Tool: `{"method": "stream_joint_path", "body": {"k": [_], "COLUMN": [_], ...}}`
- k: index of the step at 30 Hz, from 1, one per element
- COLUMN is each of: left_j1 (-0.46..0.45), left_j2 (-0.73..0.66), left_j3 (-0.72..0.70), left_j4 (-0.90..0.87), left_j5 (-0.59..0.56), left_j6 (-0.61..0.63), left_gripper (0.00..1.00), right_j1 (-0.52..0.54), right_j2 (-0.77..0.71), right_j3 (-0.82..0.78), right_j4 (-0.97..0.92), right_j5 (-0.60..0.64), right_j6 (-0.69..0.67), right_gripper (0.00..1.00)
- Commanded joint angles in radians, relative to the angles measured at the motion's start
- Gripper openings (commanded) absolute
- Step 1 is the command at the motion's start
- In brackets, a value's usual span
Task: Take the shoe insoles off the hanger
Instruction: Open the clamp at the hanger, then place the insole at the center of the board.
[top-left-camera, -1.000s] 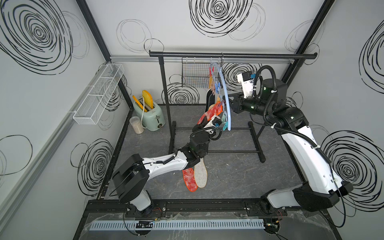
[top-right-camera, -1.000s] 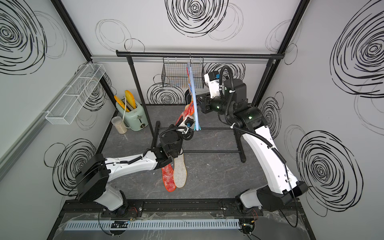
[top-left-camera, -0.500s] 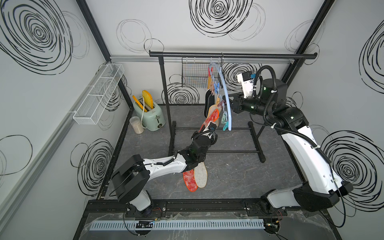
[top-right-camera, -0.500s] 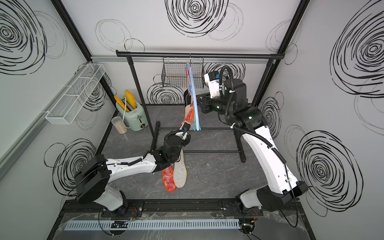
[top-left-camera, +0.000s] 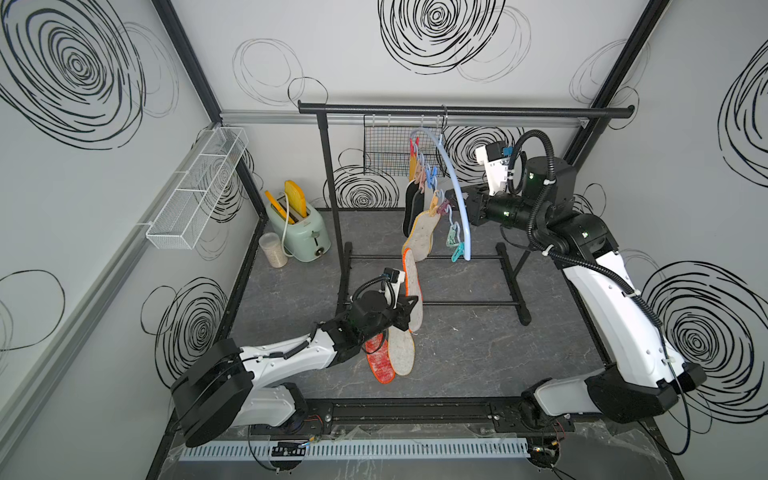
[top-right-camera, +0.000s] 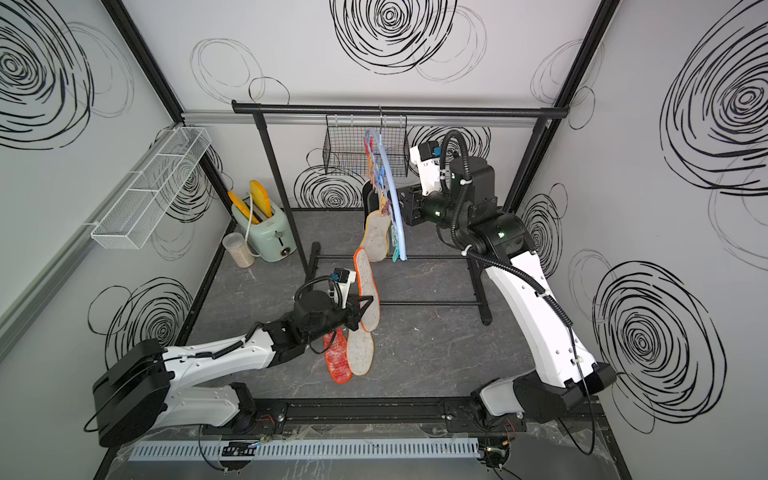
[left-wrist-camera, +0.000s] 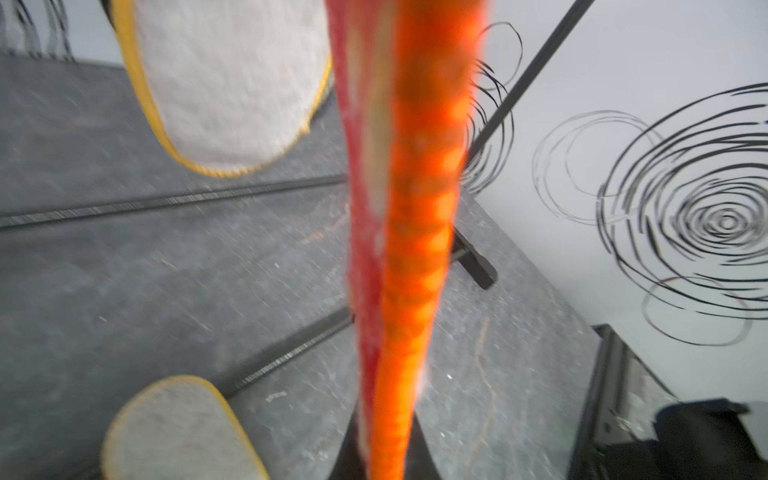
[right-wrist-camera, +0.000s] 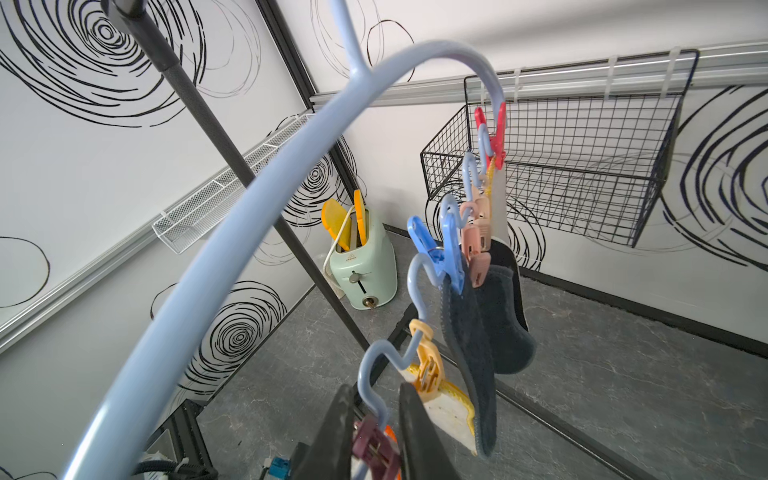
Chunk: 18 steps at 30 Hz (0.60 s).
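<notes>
Now the left pincer (top-left-camera: 405, 309) pinches an orange-rimmed off-white felt insole (top-left-camera: 413, 282), long axis upright, just above two lying insoles (top-left-camera: 401, 353) on the surface (top-left-camera: 478, 353). The right pincer (right-wrist-camera: 374, 395) squeezes a maroon peg (right-wrist-camera: 376, 449) on the pale-blue arc hanger (right-wrist-camera: 183, 286).

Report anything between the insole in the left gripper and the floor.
Only the red mesh insole and a felt insole, lying on the floor seemingly right below the held insole.
</notes>
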Motion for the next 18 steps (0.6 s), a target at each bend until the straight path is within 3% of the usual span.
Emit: {"method": "stream_joint_path", "body": {"k": [1, 12, 17, 18], "left_j1": [-0.018, -0.073, -0.075, -0.075], "left_j2": [0.069, 0.356, 0.396, 0.396], "left_j3": [-0.002, 0.047, 0.063, 0.064], "left_j4": [0.148, 0.291, 0.274, 0.26], "left_j5": [0.171, 0.242, 0.255, 0.247], "left_j6": [-0.15, -0.222, -0.223, -0.216], "left_gripper": [0.0, 0.02, 0.21, 0.3], "right_j1": [-0.005, -0.005, -0.005, -0.005], "right_j2": [0.006, 0.009, 0.007, 0.008], "right_j3": [-0.002, 0.0, 0.002, 0.001], "right_j4": [0.027, 0.029, 0.031, 0.03], "right_j5": [-0.017, -0.023, -0.023, -0.024], "right_j6": [0.009, 0.009, 0.008, 0.009], "right_gripper": [0.22, 0.24, 0.24, 0.25]}}
